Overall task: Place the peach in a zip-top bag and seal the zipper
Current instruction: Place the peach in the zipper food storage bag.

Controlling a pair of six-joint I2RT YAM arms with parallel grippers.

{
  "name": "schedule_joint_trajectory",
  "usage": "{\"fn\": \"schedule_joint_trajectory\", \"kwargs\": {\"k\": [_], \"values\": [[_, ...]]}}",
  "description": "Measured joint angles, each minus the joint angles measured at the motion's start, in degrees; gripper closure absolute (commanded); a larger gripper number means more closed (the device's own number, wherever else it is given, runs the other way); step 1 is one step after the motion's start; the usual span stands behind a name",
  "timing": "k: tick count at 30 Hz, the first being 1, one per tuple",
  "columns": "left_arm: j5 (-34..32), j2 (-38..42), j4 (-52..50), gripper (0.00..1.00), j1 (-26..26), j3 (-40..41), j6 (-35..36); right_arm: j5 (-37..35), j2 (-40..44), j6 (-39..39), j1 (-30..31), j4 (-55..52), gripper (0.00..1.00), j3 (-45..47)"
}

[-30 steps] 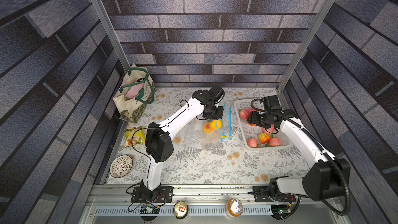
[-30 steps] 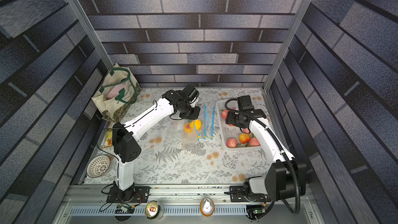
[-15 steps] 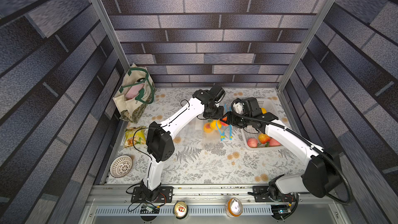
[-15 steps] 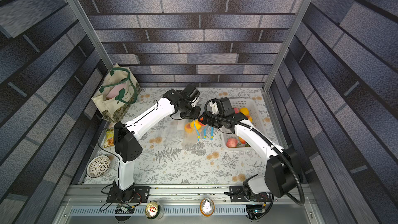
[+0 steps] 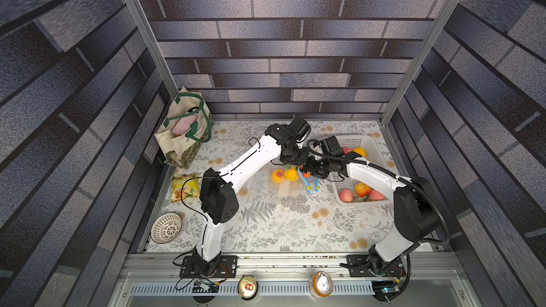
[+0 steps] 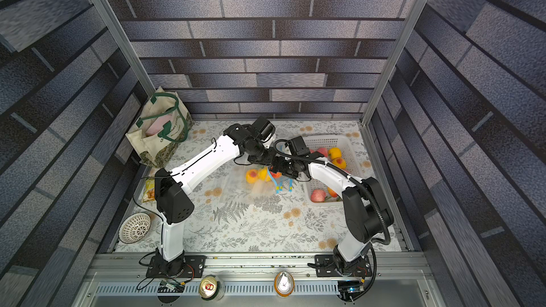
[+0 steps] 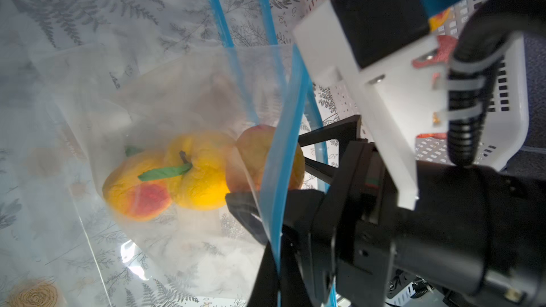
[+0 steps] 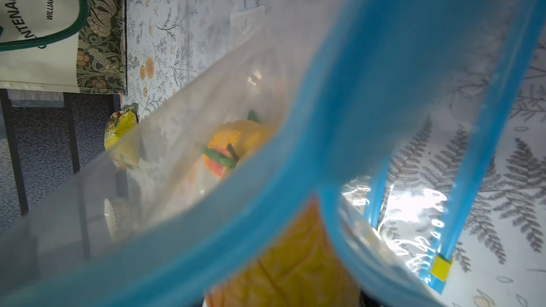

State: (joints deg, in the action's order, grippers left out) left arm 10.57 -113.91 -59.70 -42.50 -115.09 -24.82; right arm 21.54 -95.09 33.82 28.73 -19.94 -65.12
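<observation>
Inside zip-top bag, three peaches

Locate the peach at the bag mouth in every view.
Top view: peach mid-table, at the bag mouth.
Top view: peach, same place.
Left wrist: peach half behind the blue zipper.
Right wrist: peach, blurred orange, nearest the lens.
Shared landmark: zip-top bag, its blue zipper beside the peach.

- Right wrist view: the zipper strip of the zip-top bag was blurred. It screened the peach, which the frame edge cut off.
- Left wrist view: the strip crossed the peach, so contact with the right gripper fingers was indeterminate.
- Left gripper: cut off at the frame edge.
- Both top views: both grippers' fingertips overlapped and were too small to resolve.
</observation>
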Motion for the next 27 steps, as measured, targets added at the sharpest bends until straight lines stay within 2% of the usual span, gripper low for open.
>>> {"fn": "schedule_joint_trajectory", "kwargs": {"k": [1, 4, 12, 16, 18, 22, 27], "values": [[0.0, 0.4, 0.1, 1.0, 0.2, 0.4, 0.0, 0.0, 0.0, 0.0, 0.1, 0.0, 0.11, -0.2], [0.3, 1.5, 0.4, 1.0, 1.0, 1.7, 0.0, -0.2, 0.4, -0.2, 0.3, -0.2, 0.09, -1.4], [1.9, 2.9, 2.7, 1.0, 2.2, 4.9, -0.1, -3.1, 5.6, -1.9, -0.8, -5.9, 0.12, -3.4], [0.2, 2.8, 2.8, 1.0, 2.0, 5.3, -0.2, -3.9, 9.6, -2.9, -3.8, -9.9, 0.14, -3.8], [-0.4, 2.6, 2.8, 1.0, 1.9, 5.3, -0.2, -5.0, 12.1, -3.5, -7.2, -11.9, 0.15, -3.8], [-0.9, 2.0, 2.8, 1.0, 1.2, 5.3, -0.2, -12.8, 14.4, -5.7, -15.1, -14.8, 0.14, -3.8], [-1.0, 0.5, 2.3, 1.0, 0.5, 3.8, -0.1, -21.9, 10.9, -7.7, -19.2, -16.2, 0.15, -3.6]]}}
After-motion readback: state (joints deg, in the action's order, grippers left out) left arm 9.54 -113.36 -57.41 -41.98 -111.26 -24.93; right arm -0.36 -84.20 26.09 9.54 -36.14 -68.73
